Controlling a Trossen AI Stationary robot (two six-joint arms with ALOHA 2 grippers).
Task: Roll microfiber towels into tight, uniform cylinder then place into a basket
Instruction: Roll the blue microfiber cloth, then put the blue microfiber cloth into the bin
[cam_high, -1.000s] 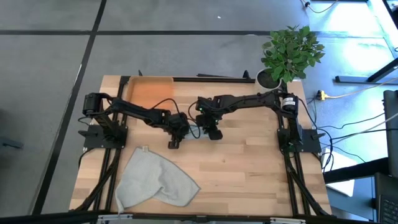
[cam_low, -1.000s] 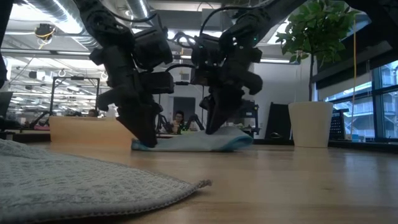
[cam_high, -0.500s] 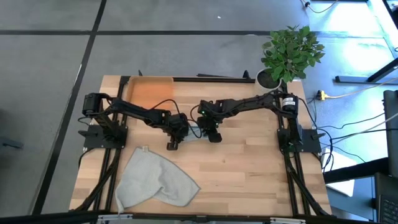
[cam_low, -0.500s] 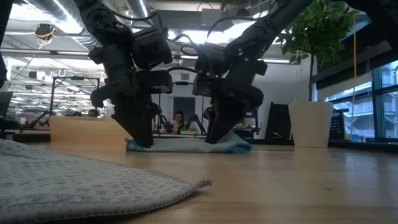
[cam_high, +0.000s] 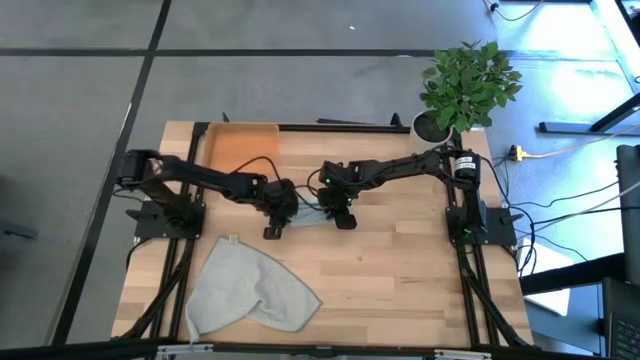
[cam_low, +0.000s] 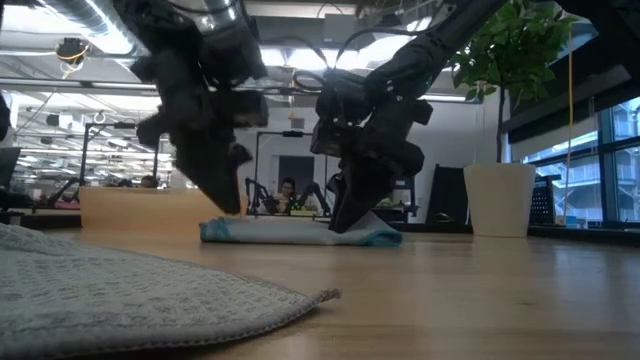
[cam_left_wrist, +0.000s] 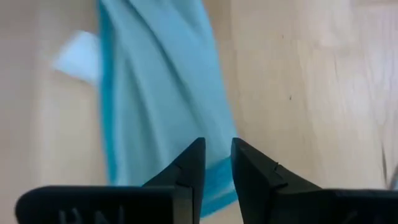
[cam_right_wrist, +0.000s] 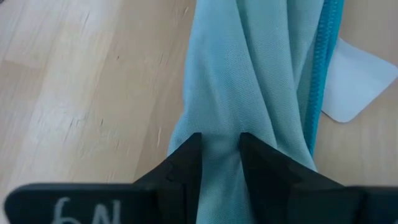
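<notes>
The light teal-blue towel (cam_high: 309, 213) lies on the table's middle as a long, narrow bunched strip (cam_low: 290, 232). My left gripper (cam_low: 228, 203) hangs just above the strip's left end (cam_left_wrist: 161, 93). Its fingers are nearly together with nothing between them. My right gripper (cam_high: 344, 221) is down on the strip's right end, part open on the cloth. The pale grey-green towel (cam_high: 250, 290) lies crumpled at the near left. The orange basket (cam_high: 240, 150) stands at the far left. My right gripper presses on the teal towel (cam_right_wrist: 221, 134) with its two fingers part open, near the strip's right end. The fingers slant down from above and the far right, in line with the strip. The towel lies on the table and nothing is lifted.
A white pot (cam_high: 432, 125) with a leafy plant stands at the far right corner. A white label (cam_right_wrist: 354, 81) sticks out from the teal towel's edge. Bare wood lies to the near right. In the low view, the grey-green towel (cam_low: 120, 290) fills the near left.
My left gripper has risen off the teal towel's left end, and the towel stayed on the table. My right gripper has come down onto the right end. That end stood a little raised a second ago and now lies flat.
</notes>
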